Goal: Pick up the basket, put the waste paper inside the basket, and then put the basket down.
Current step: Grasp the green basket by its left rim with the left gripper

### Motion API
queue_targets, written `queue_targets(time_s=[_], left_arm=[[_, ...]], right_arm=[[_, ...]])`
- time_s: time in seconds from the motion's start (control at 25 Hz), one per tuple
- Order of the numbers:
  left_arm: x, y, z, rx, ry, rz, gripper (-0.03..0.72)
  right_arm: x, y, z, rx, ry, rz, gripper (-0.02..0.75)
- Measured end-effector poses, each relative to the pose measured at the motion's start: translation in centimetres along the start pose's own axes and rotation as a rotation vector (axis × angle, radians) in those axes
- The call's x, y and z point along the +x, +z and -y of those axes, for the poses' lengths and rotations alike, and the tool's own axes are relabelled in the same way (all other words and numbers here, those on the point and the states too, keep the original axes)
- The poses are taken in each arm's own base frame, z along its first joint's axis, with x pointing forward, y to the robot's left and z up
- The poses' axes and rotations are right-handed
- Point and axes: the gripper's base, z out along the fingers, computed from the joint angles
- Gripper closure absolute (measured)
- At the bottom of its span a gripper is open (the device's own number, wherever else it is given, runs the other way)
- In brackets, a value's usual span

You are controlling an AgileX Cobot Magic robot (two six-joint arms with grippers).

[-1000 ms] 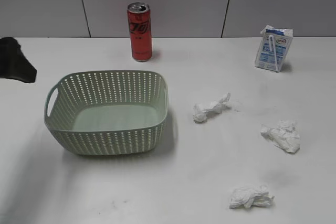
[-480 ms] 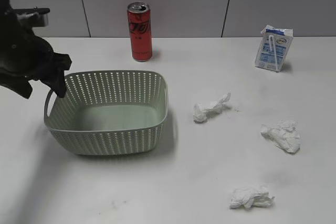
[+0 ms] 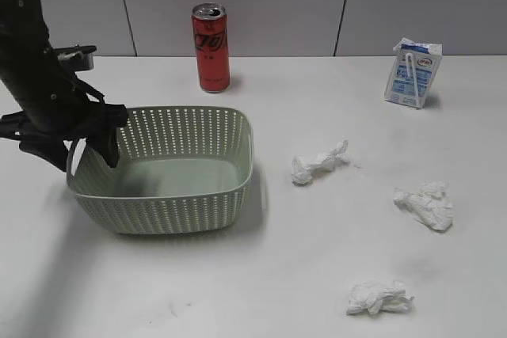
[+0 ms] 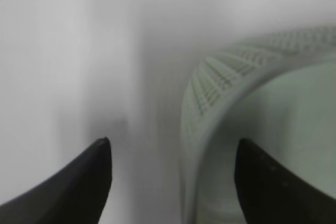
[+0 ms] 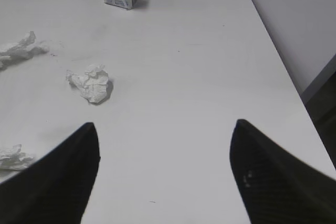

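Table (image 3: 238, 275): white, matte surface carrying all items listed. Basket (image 3: 170, 195): pale sage-green, perforated sides, rounded corners, upright on the left half of the table, interior bare. Left gripper (image 3: 83, 148): black, at the basket's left end; fingers spread apart, one outside the end wall and one inside it, the rim standing between them in the left wrist view; contact with the wall cannot be judged from the blurred picture. Waste paper, three crumpled white wads, all on the table outside the basket: first wad (image 3: 318, 163) just right of the basket; second wad (image 3: 426, 204) farther right; third wad (image 3: 379, 298) nearest the front edge. Right gripper (image 5: 164, 177): seen only in its own wrist view, fingers wide apart, holding nothing, above bare table right of the wads. Red can (image 3: 211, 47): upright behind the basket. Milk carton (image 3: 412, 74): blue and white, upright at far right.
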Motion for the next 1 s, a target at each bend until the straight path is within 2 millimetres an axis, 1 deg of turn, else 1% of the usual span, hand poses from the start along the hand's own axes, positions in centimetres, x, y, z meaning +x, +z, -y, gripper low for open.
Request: queue_targets(time_s=[0.16,0.24,0.56,0.68,0.76,0.92,1.0], left_arm=[[-0.06,0.01,0.01,0.001,-0.001,0.006,0.231],[-0.07,0.13,0.03,0.004,-0.005,0.003,0.264],[0.03,0.89,-0.06,0.001,-0.01,-0.028,0.286],[0.04,0.89,-0.06,0.001,-0.011,-0.029,0.328],[0.05,0.89,-0.06,0.001,-0.011,-0.03,0.408],[0.08,0.89,-0.04,0.004,-0.013,-0.033,0.621],[0.11,0.84,0.0,0.007,-0.016,-0.036,0.669]], right_arm=[[0.0,0.0,0.0,0.0,0.0,0.0,0.153],[0.0,0.0,0.0,0.0,0.0,0.0,0.153],[0.0,0.0,0.0,0.0,-0.001,0.0,0.155],[0.0,0.0,0.0,0.0,-0.001,0.0,0.155],[0.0,0.0,0.0,0.0,-0.001,0.0,0.155],[0.0,0.0,0.0,0.0,0.0,0.0,0.155],[0.0,0.0,0.0,0.0,0.0,0.0,0.155]])
